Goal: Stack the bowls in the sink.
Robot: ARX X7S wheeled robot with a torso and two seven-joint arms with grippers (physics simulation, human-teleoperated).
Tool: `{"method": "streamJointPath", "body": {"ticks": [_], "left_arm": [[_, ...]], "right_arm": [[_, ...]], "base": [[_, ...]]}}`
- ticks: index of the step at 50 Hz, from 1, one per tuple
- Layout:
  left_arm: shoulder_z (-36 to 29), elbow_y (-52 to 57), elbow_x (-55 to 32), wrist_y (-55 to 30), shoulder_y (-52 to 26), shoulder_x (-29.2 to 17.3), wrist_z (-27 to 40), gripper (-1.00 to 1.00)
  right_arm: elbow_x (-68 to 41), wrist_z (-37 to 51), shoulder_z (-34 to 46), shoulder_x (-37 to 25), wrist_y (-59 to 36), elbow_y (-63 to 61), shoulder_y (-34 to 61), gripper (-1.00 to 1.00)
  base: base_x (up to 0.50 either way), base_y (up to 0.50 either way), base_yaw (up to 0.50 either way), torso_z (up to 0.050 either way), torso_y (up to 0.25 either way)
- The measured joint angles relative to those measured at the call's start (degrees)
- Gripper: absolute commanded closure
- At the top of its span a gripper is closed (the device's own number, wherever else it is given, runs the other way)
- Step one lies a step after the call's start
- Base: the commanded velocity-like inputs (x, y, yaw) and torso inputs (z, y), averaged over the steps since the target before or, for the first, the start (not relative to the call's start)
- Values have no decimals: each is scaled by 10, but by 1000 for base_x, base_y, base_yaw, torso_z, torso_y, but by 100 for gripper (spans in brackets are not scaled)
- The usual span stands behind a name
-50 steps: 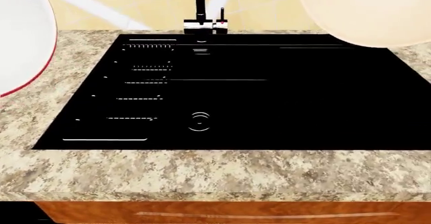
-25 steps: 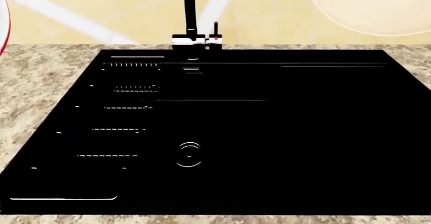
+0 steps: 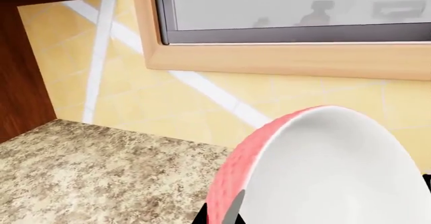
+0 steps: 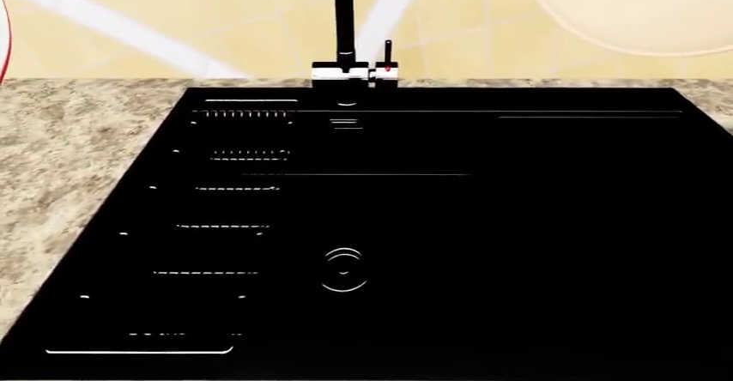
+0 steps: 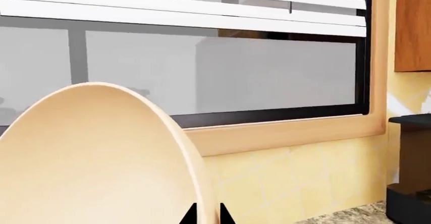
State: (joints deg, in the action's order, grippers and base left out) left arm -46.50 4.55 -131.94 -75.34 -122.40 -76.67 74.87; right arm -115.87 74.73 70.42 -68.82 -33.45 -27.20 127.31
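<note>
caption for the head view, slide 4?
Empty black sink and faucet; beige bowl held top right, red bowl's rim at left edge.

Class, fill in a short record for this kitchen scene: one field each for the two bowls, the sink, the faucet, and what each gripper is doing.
red-and-white bowl: held tilted by the left gripper, above the speckled countertop
beige bowl: gripped at its rim by the right gripper, raised before the window
sink: black basin, no bowl inside
faucet: upright at the sink's back edge
stacking: not yet done
</note>
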Motion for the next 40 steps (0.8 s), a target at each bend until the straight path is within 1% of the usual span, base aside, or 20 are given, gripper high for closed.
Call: {"method": "streamJointPath", "body": {"ticks": [3, 17, 36, 40], "left_arm": [[1, 0, 0, 0, 0, 0, 0, 100], [5, 1, -5, 0, 3, 1, 1, 100], [9, -4, -8, -6, 4, 3, 6, 100], [10, -4, -10, -7, 3, 3, 7, 100]], "right_arm": [[0, 1, -4, -2, 2, -1, -2, 100], [-2, 9, -16, -8, -5, -2, -7, 100], [-2, 10, -31, -3, -18, 0, -12, 100], [-3, 10, -33, -3, -21, 1, -13, 100]], "base": [[90, -217, 0, 0, 0], [7, 0, 0, 1, 1], [490, 1, 0, 0, 2], [71, 0, 0, 3, 2]]}}
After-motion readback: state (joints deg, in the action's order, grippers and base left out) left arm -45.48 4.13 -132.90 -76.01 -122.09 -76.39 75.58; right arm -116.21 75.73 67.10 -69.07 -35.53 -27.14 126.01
